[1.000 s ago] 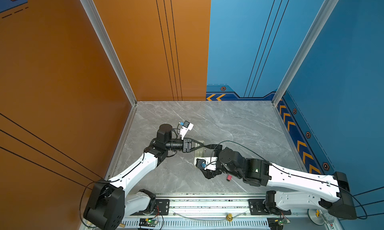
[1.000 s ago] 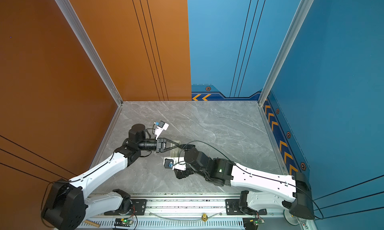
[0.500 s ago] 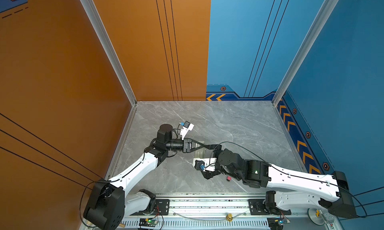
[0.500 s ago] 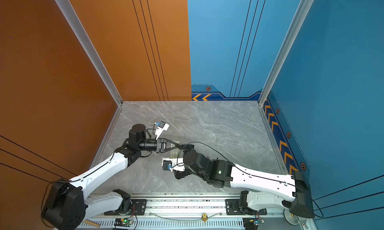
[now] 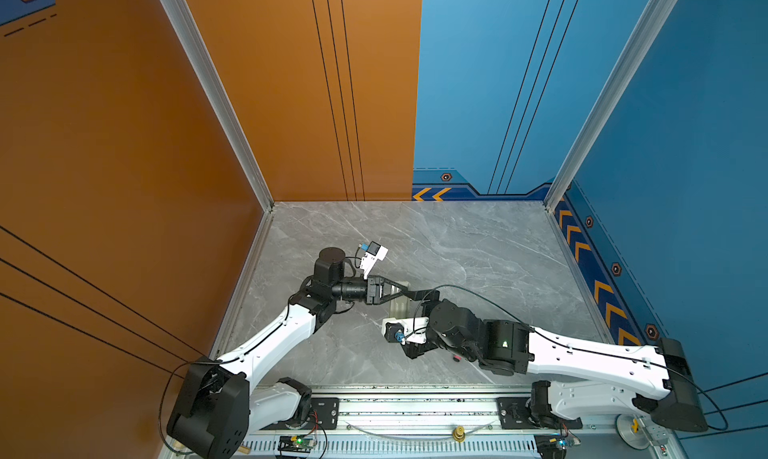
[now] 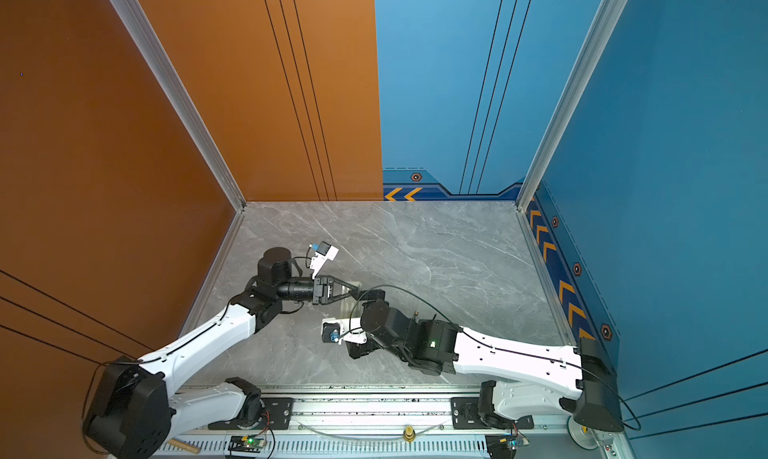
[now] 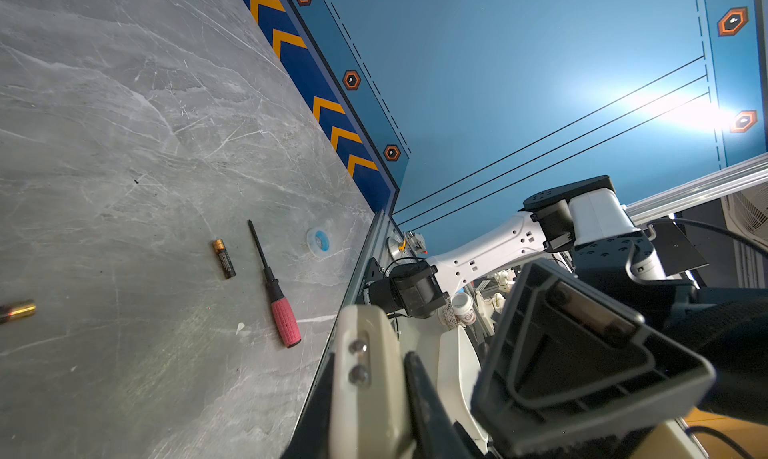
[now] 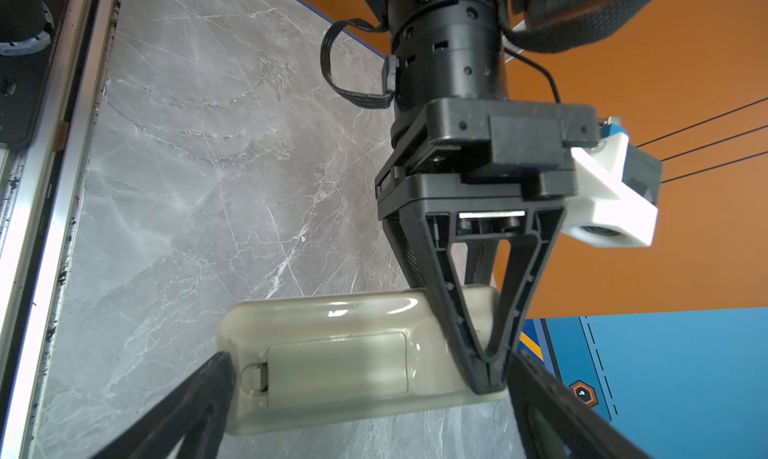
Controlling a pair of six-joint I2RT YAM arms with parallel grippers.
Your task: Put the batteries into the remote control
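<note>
from my seat the whole cell came through in both top views: a grey marble-patterned tabletop [image 5: 457,245] with pale veins, boxed in by an orange wall [image 5: 124,145] on the left and part of the back, and a blue wall [image 5: 685,145] on the rest of the back and the right. aluminium corner posts [image 5: 216,104] ran up where the walls met, and a dark blue strip with orange chevrons [image 5: 598,286] ran along the foot of the blue wall. at the near edge i saw a metal rail [image 5: 415,411] carrying both arm bases.

the left gripper [image 8: 488,378] had its fingers pressed together, pinching one end of the remote control [image 8: 332,353]. the handset was held up above the marble, beige back up, with the battery cover [image 8: 336,365] in place. in a top view it showed over the table's middle [image 5: 400,307], between the two wrists and mostly hidden by them.

the right gripper [image 8: 374,407] was spread wide, its black fingers [image 8: 195,398] standing on either side of the remote; i could not tell whether they touched it.

through the left wrist camera i saw one battery [image 7: 224,258] lying on bare marble, just beside a pink-handled screwdriver [image 7: 274,286]. a second battery [image 7: 17,310] lay well apart from it, cut off by the frame edge. a small roll of clear tape [image 7: 319,241] sat near the table's edge.
</note>
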